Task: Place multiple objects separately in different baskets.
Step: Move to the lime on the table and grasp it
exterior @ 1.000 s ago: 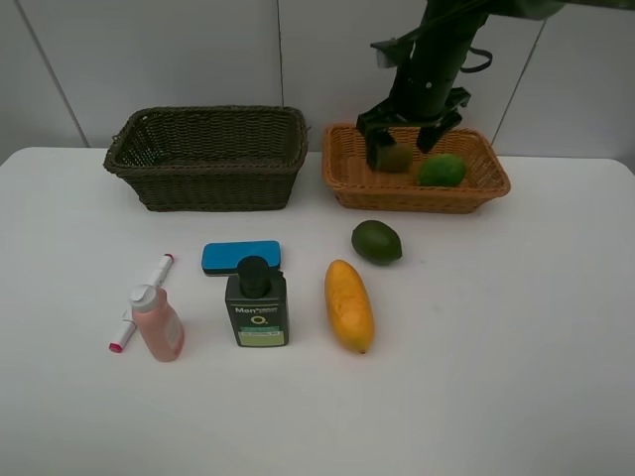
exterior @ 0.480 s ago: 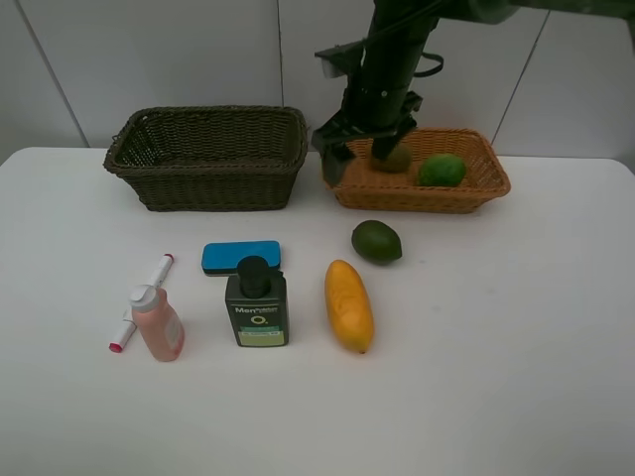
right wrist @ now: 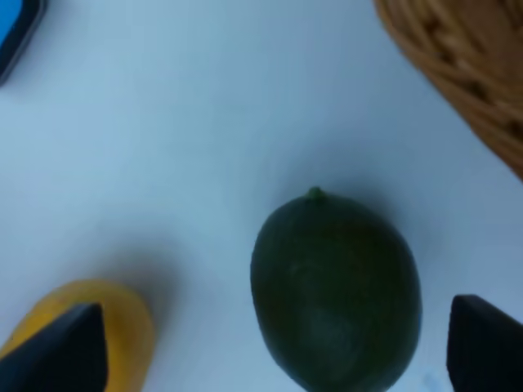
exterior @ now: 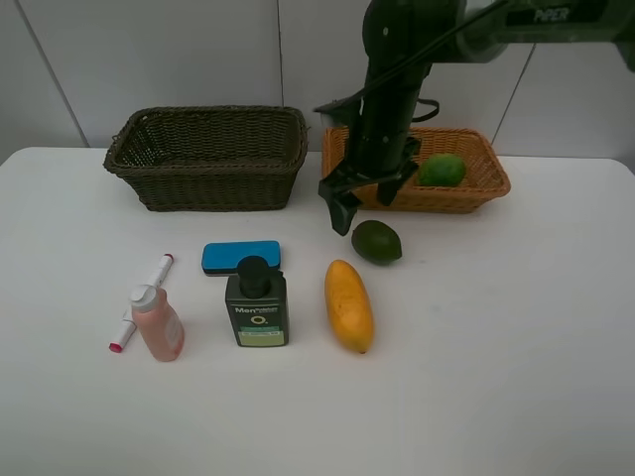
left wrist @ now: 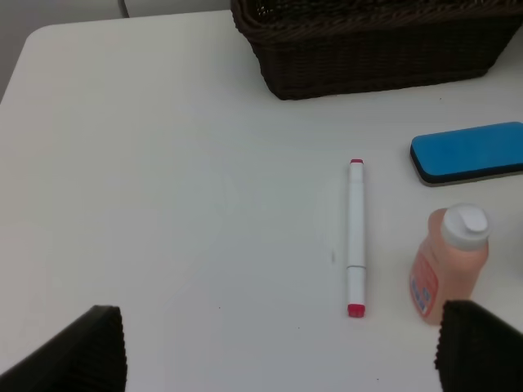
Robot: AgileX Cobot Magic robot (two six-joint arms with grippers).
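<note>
My right gripper (exterior: 362, 203) is open and empty, hanging just above and left of the dark green avocado (exterior: 377, 242). In the right wrist view the avocado (right wrist: 335, 290) lies between the open fingertips (right wrist: 65, 347). The yellow mango (exterior: 349, 305) lies in front of it. The bright green fruit (exterior: 442, 170) sits in the orange-tan basket (exterior: 476, 193); the arm hides the kiwi. The dark basket (exterior: 208, 159) holds nothing I can see. The pump bottle (exterior: 257, 302), blue eraser (exterior: 241, 256), pink bottle (exterior: 157, 323) and marker (exterior: 159, 270) stand at front left. My left gripper (left wrist: 286, 359) is open over the table near the marker (left wrist: 355, 237).
The left wrist view also shows the pink bottle (left wrist: 448, 265), the eraser (left wrist: 470, 152) and the dark basket (left wrist: 376, 41). The right wrist view shows the mango's end (right wrist: 82, 335) and the orange basket's corner (right wrist: 458, 73). A white wall stands behind the table.
My right gripper left the kiwi in the orange basket, came out to the left and dropped down beside the avocado. Nothing else has moved.
</note>
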